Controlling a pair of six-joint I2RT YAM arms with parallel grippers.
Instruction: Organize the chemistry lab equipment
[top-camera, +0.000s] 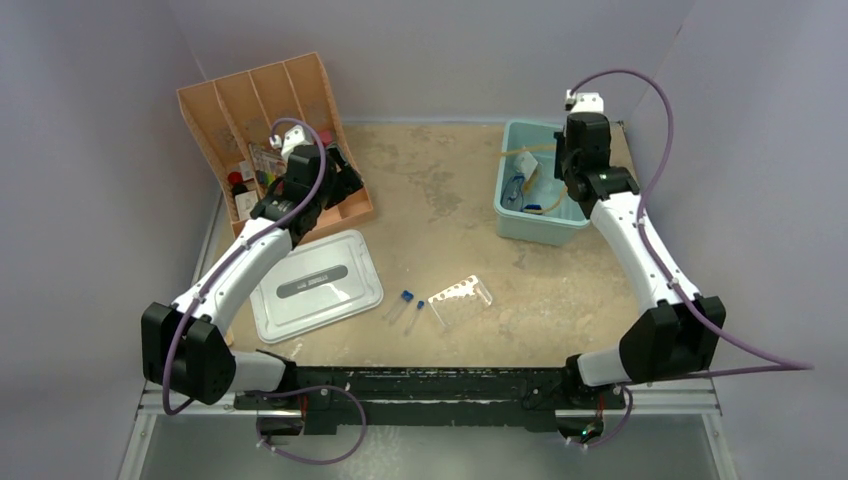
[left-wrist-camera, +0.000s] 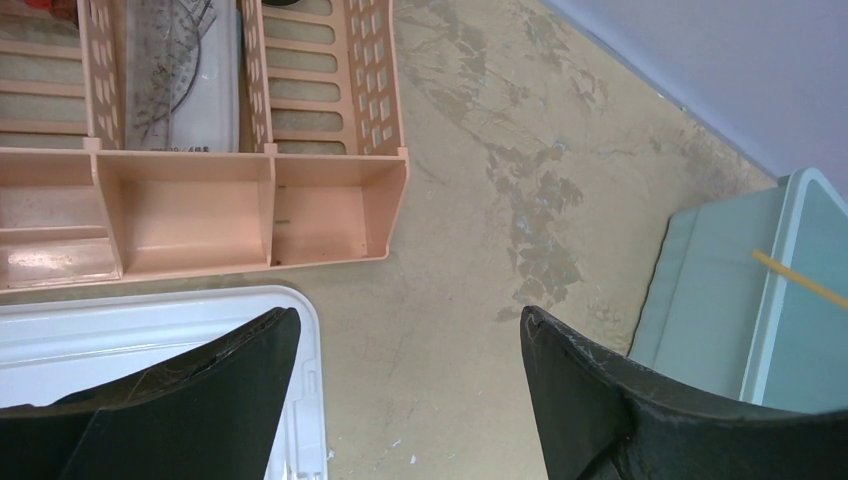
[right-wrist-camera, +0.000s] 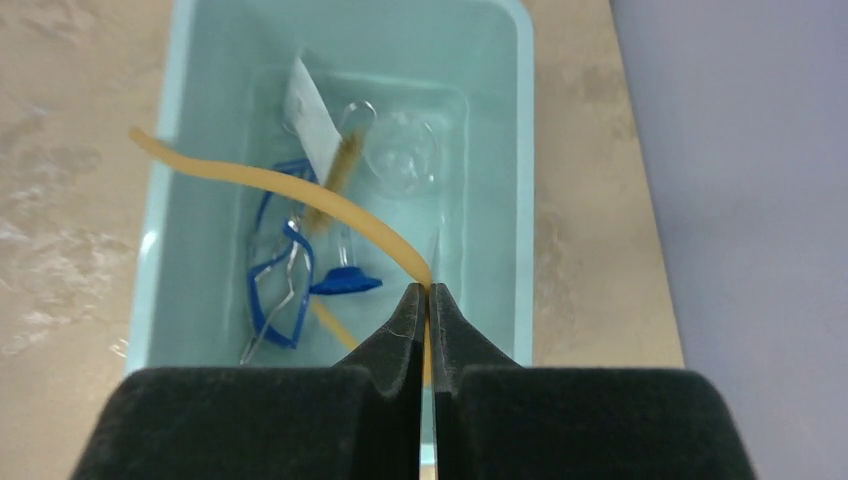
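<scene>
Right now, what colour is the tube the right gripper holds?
Tan. The tube shows best in the right wrist view.

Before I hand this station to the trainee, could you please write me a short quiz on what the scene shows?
1. True or false: the right tool is shut on the tan rubber tube.
2. Where do the blue-capped test tubes lie? A) in a tool's grip B) on the table beside the clear holed rack C) standing upright in the rack
3. Which tool stands open and empty?
Key: 1 true; 2 B; 3 the left tool.
</scene>
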